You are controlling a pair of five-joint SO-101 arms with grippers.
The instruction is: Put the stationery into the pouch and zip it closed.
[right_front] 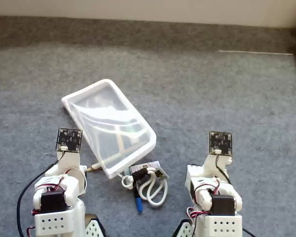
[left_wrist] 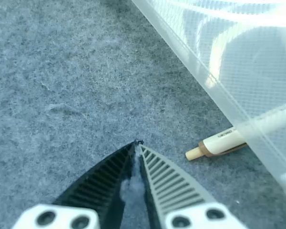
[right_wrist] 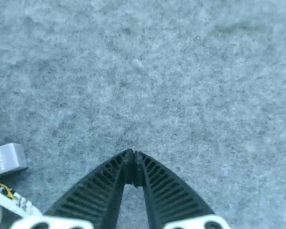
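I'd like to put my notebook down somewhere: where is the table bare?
Bare table lies beyond the pouch toward the far edge, and ahead of the right gripper. Crowded at the pouch's near end: the stationery lies there, close to the left gripper.

The tabletop (right_front: 197,84) is covered in grey felt-like fabric, darker in a band along its far edge below a pale wall (right_front: 187,10).

The translucent white pouch (right_front: 108,126) lies flat, set askew. A cream pen (left_wrist: 219,142) pokes out at its 7 o'clock corner. At 5 o'clock, just beside it, lies a heap: a small grey box (right_front: 147,171), a looped white cord (right_front: 155,191) and a blue pen (right_front: 138,202).
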